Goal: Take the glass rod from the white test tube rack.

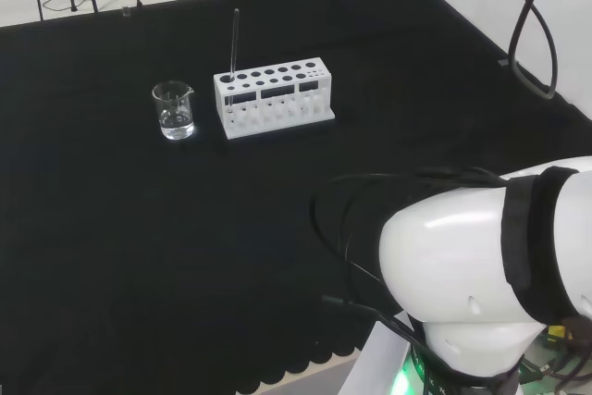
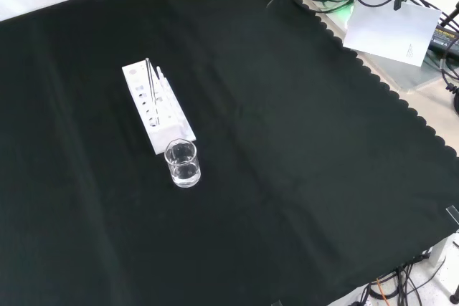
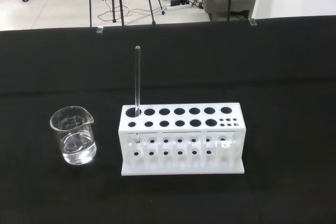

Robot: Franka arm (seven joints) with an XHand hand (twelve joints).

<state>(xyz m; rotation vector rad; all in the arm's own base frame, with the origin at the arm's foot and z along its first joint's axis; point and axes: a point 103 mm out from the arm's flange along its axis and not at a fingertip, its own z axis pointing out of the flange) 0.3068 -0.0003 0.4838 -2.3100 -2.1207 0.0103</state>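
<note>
Glass rod (image 3: 137, 80) stands upright in an end hole of the white test tube rack (image 3: 181, 137), its upper length rising clear above the top plate, which we judge leaves room to pinch it. A small beaker (image 3: 74, 135) holding clear liquid sits just beside that end, apart from the rack. Whether our hand is released or clenched, we cannot tell.

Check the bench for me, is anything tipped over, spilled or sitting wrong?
Nothing stands out. The rod stands upright in an end hole of the rack, the end nearest the beaker. The beaker is upright beside the rack, with a little clear liquid inside. The cloth around them looks dry.
</note>
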